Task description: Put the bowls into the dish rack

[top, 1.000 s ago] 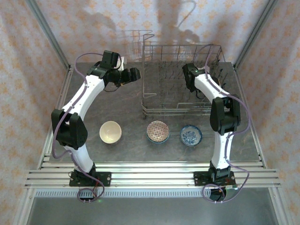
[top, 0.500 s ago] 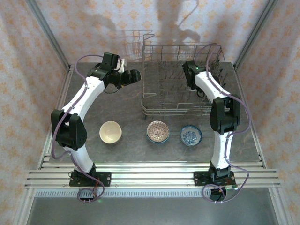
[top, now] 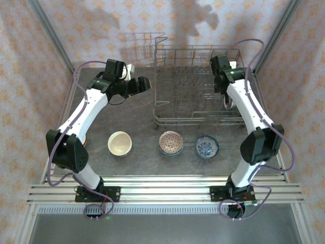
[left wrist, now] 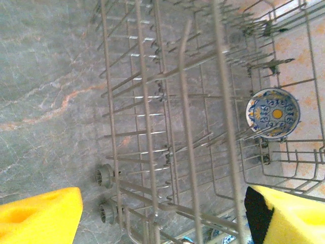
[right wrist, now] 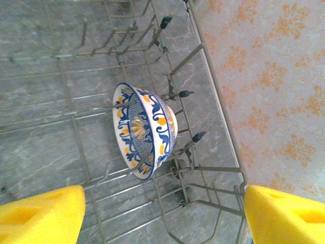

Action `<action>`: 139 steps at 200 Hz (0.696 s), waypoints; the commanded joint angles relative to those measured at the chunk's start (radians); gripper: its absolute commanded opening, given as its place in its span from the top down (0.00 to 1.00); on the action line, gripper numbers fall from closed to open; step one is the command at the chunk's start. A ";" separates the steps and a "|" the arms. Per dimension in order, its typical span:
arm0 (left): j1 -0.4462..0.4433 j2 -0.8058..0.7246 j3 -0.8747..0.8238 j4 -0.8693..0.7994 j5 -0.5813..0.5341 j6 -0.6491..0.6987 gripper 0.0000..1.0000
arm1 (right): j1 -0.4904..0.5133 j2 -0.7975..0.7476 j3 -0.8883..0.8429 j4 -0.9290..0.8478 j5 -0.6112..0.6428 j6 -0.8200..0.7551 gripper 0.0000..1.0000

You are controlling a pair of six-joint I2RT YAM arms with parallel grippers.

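Above dish rack [top: 195, 96], right pincer [right wrist: 162, 216] agape

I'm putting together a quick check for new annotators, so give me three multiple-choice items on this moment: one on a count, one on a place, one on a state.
1. How many bowls lie on the table in front of the dish rack?
A) one B) two C) three
2. Where is the blue-and-orange bowl?
A) flat on the table B) standing on edge among the rack's tines C) upside down on the rack's handle
3. How are the right fingers?
A) shut on a bowl B) apart, holding nothing C) shut on a rack wire

Key: 1 C, the cream bowl, red-brown bowl and blue bowl sit there. 2 B, the right wrist view shows it on edge between tines. 3 B, both yellow fingers stand wide apart with nothing between them.
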 commanded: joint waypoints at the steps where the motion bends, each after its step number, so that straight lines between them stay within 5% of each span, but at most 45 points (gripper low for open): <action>1: -0.063 -0.072 0.015 -0.065 -0.072 -0.002 0.16 | -0.001 -0.043 -0.030 -0.017 -0.084 0.043 0.19; 44: -0.263 -0.140 -0.021 -0.141 -0.204 -0.049 0.16 | -0.001 -0.265 -0.208 0.019 -0.275 0.124 0.22; 90: -0.507 -0.193 -0.154 -0.044 -0.337 -0.192 0.27 | -0.001 -0.425 -0.295 0.008 -0.327 0.125 0.23; 139: -0.639 -0.099 -0.194 0.069 -0.299 -0.214 0.38 | -0.001 -0.505 -0.369 0.048 -0.313 0.123 0.24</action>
